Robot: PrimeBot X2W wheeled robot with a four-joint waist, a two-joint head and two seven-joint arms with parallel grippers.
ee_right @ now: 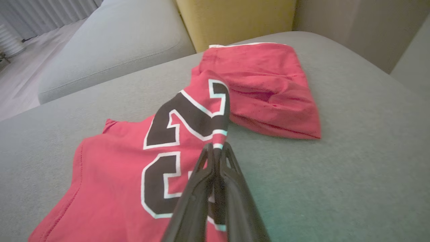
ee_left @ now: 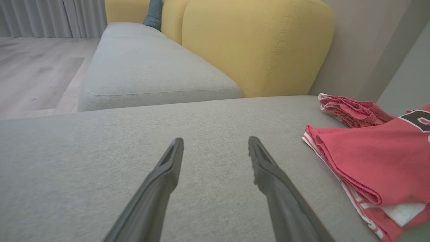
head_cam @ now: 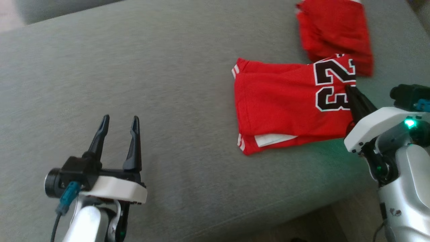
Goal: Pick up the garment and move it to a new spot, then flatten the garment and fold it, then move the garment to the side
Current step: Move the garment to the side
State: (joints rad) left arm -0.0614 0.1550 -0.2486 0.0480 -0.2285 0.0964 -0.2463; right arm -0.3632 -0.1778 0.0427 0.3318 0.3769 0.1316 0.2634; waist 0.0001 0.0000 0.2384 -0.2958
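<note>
Right pincer (ee_right: 217, 145): pressed together, pinching the jersey's edge beside the black number.
Jersey (head_cam: 278, 101): red, folded, lying on the grey sofa seat (head_cam: 134, 67); most of it spreads left of the right pincer's tips.
Left pincer (head_cam: 121, 117): spread wide, holding nothing, over bare seat; the jersey lies well to its right.
Second red garment (head_cam: 332, 30): rumpled, just beyond the right pincer's tips, next to the jersey's numbered corner.
</note>
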